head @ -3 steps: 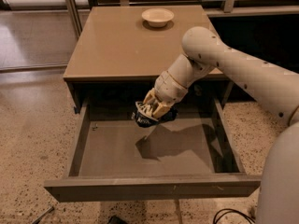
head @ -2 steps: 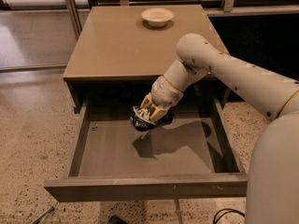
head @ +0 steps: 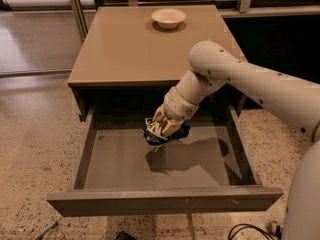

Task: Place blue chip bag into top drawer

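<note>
Blue chip bag (head: pixel 153 137), likely light, slippery foil best pinched at its crumpled top, hangs clenched in the end effector (head: pixel 163 128) mid-frame above the top drawer (head: pixel 165 202).

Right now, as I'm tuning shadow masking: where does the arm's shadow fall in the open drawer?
Camera view: the gripper, shut on the crumpled navy-blue foil chip bag, casts a dark shadow on the floor of the wide grey-brown drawer, toward its front and image right; the drawer's back lies in deep shade.
</note>
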`<state>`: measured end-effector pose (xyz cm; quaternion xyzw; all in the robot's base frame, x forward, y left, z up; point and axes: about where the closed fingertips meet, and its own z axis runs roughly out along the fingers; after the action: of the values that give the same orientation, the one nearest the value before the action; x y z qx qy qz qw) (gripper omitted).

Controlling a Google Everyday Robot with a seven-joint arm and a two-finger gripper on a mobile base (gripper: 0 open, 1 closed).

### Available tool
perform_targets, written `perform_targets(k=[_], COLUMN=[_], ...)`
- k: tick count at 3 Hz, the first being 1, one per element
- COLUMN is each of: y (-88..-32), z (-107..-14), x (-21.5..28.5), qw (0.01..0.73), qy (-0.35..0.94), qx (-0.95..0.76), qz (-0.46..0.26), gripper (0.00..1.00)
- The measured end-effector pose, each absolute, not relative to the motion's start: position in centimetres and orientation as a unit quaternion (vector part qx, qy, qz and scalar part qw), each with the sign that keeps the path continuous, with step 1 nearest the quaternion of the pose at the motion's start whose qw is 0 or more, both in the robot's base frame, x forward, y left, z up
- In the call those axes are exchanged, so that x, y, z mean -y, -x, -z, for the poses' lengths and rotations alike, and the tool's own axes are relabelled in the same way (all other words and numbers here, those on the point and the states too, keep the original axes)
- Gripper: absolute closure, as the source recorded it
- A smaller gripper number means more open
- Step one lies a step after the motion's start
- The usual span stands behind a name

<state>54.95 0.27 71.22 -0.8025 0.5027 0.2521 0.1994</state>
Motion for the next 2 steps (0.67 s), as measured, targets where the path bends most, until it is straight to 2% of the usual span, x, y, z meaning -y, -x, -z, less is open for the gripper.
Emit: perform_targets(k=[1, 2], y=[-54.0, -52.1], z=[-67.8, -61.6], x=[-1.0, -2.2], qw=[0.191, 0.170], qy=[0.793, 0.772], qx=[-0.523, -0.529], qz=[-0.247, -0.308], gripper=[1.00, 1.00])
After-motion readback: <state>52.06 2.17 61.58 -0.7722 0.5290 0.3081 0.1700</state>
